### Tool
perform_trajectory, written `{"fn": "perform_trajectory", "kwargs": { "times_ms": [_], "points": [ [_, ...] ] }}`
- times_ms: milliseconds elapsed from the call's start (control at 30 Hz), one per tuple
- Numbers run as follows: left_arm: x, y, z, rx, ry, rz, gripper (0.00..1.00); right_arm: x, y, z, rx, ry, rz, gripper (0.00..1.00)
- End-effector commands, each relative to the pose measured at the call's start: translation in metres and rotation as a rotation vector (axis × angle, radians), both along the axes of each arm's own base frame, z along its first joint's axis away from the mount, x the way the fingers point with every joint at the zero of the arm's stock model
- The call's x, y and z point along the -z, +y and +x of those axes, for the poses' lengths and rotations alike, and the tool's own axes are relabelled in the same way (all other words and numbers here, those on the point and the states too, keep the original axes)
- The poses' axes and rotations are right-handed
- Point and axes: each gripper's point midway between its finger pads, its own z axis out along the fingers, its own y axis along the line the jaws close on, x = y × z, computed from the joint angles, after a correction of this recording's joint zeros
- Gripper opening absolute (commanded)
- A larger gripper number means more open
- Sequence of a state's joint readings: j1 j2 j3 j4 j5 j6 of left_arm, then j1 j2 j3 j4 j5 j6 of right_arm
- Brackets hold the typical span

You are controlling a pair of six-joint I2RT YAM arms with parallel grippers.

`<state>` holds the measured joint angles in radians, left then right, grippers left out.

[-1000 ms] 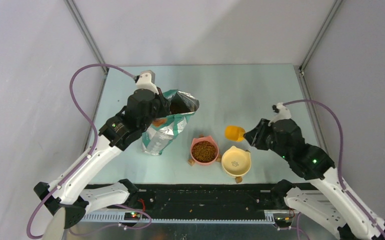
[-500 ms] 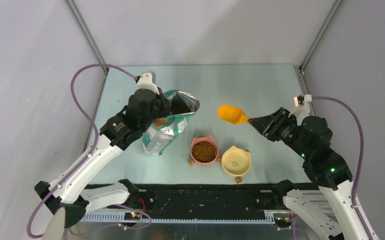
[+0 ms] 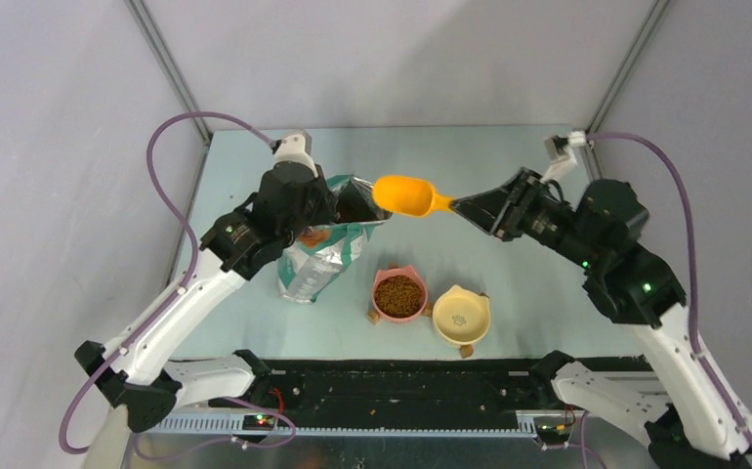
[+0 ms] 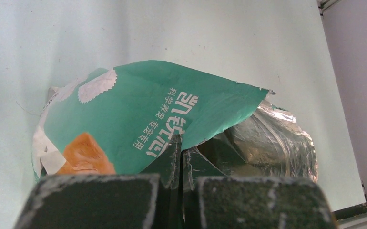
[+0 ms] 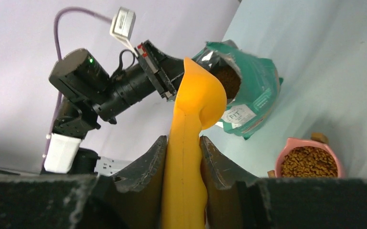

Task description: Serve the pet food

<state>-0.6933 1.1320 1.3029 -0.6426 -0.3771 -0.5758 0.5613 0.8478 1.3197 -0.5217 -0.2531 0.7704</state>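
- Step in hand, as I read it: going for a scoop of kibble for the second bowl.
- My left end effector [image 4: 178, 180] is clamped right down on the top edge of the green foil bag [image 3: 321, 262], holding its mouth open. The bag stands toward the left edge of the worktop [image 3: 509, 161].
- My right end effector [image 5: 184, 155] is partly closed around the handle of the orange scoop [image 3: 401, 193]. The scoop hangs in the air just beside the bag's mouth, on its right side, and no kibble shows in it.
- The pet food [image 5: 227, 80] sits down inside the open bag, and more of it fills the pink bowl [image 3: 377, 296] near the middle of the worktop's near edge.
- The yellow bowl [image 3: 461, 315] just beside the pink one looks empty, so I'd guess that's the one left to serve.
- Next move: tip the scoop's nose down into the opening without knocking the foil lip, dig in and lift level. The left grip has to hold the bag steady or it'll flop.
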Motion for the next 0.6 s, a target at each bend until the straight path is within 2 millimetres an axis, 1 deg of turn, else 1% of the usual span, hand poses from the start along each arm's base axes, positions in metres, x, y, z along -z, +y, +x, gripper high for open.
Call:
{"fn": "perform_trajectory", "kwargs": {
  "times_ms": [0,33,67,100,133,167,200,233,267,333,367,400,433,467,500,533,567],
  "points": [
    [0.008,0.01,-0.004,-0.017,0.067,0.079,0.0,-0.006,0.031,0.006,-0.058,-0.028,-0.087,0.0],
    [0.003,0.01,-0.004,-0.017,0.063,0.074,0.0,-0.015,0.031,0.009,-0.036,-0.051,-0.106,0.0],
    [0.003,0.009,-0.003,-0.021,0.066,0.078,0.0,0.003,0.044,0.01,-0.057,-0.002,-0.173,0.0],
    [-0.001,0.01,-0.003,-0.024,0.064,0.076,0.0,-0.004,0.04,0.018,-0.001,-0.022,-0.205,0.0],
    [-0.003,0.01,-0.001,-0.031,0.061,0.08,0.0,0.018,0.051,0.019,-0.01,0.028,-0.287,0.0],
    [-0.008,0.011,0.0,-0.036,0.055,0.079,0.0,0.027,0.052,0.03,0.034,0.043,-0.356,0.0],
    [-0.011,0.014,0.002,-0.051,0.047,0.089,0.0,0.032,0.057,0.028,0.03,0.046,-0.389,0.0],
    [-0.018,0.015,0.003,-0.06,0.037,0.094,0.0,0.04,0.059,0.037,0.064,0.059,-0.447,0.0],
    [-0.022,0.022,0.005,-0.092,0.026,0.11,0.0,0.042,0.063,0.037,0.063,0.058,-0.469,0.0],
    [-0.039,0.033,0.008,-0.147,-0.003,0.126,0.0,0.051,0.067,0.049,0.105,0.074,-0.542,0.0],
    [-0.041,0.036,0.007,-0.156,-0.005,0.134,0.0,0.055,0.07,0.057,0.129,0.084,-0.582,0.0],
    [-0.046,0.039,0.008,-0.17,-0.017,0.134,0.0,0.05,0.071,0.061,0.136,0.07,-0.59,0.0],
    [-0.049,0.04,0.008,-0.173,-0.024,0.13,0.0,0.062,0.079,0.067,0.129,0.088,-0.627,0.0],
    [-0.052,0.04,0.007,-0.172,-0.031,0.124,0.0,0.057,0.084,0.07,0.129,0.08,-0.624,0.0],
    [-0.053,0.04,0.007,-0.17,-0.033,0.122,0.0,0.071,0.094,0.075,0.116,0.096,-0.665,0.0],
    [-0.054,0.04,0.007,-0.169,-0.037,0.12,0.0,0.064,0.097,0.08,0.13,0.081,-0.666,0.0],
    [-0.055,0.039,0.007,-0.164,-0.036,0.118,0.0,0.084,0.103,0.086,0.132,0.115,-0.73,0.0]
  ]
}}
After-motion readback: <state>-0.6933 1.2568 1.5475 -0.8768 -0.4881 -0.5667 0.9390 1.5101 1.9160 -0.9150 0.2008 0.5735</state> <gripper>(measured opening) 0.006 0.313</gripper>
